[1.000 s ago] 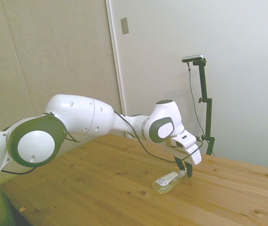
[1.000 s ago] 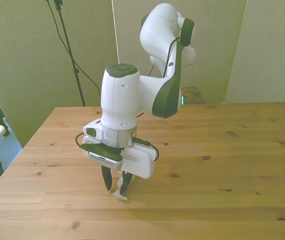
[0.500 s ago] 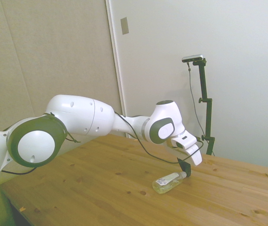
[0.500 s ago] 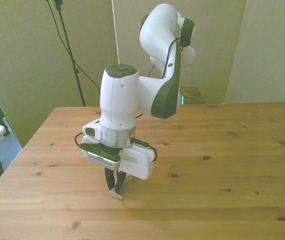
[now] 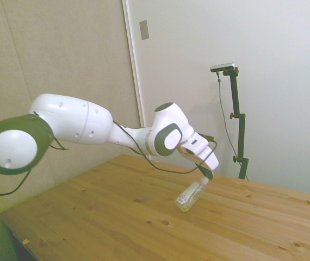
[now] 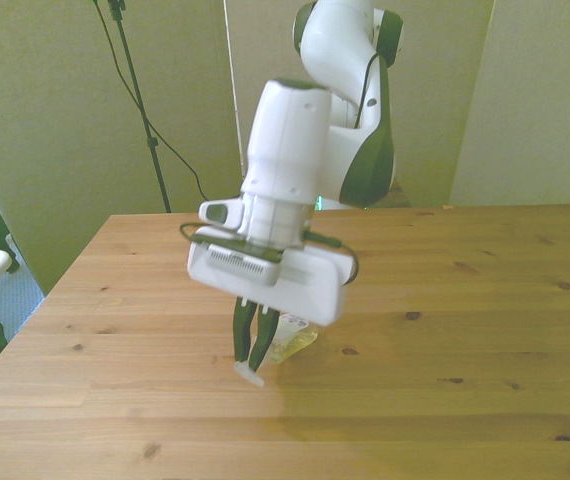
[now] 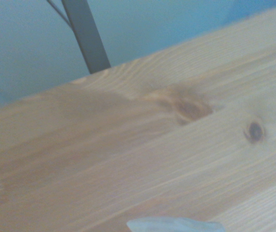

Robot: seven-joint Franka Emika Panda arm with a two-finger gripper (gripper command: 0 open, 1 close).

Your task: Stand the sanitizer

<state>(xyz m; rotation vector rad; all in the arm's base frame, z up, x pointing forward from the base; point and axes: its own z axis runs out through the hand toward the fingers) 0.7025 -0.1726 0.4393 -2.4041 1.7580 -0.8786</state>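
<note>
Look first at the tilt of the sanitizer (image 5: pixel 191 194), because the coming move depends on it. In the side view its long axis runs on a slant: the white pump top points up toward about 1 o'clock, and the clear base with the yellowish liquid points down toward about 7 o'clock. So the bottle is neither lying flat nor upright; I judge it is about halfway raised.

The gripper (image 5: pixel 204 176) has its two dark fingers pressed together on the pump end, so you hold the bottle by its top. The body hangs from the fingers toward 7 o'clock, below the hand and a little back toward the arm. The base is very near the table (image 5: pixel 117 217), but I cannot tell whether it touches the wood or floats just above it.

In the front view the gripper (image 6: pixel 251 352) comes down steeply, and the sanitizer (image 6: pixel 292 338) shows only partly behind the fingers, at about 2 o'clock from the tips.

The wrist view shows mostly blurred wood grain and knots; a pale shape at one edge may be the bottle, but it is too unclear to say.

I think you need to bring the pump end directly over the base before you let go; if you release with this slant, the slim bottle will probably fall over.
</note>
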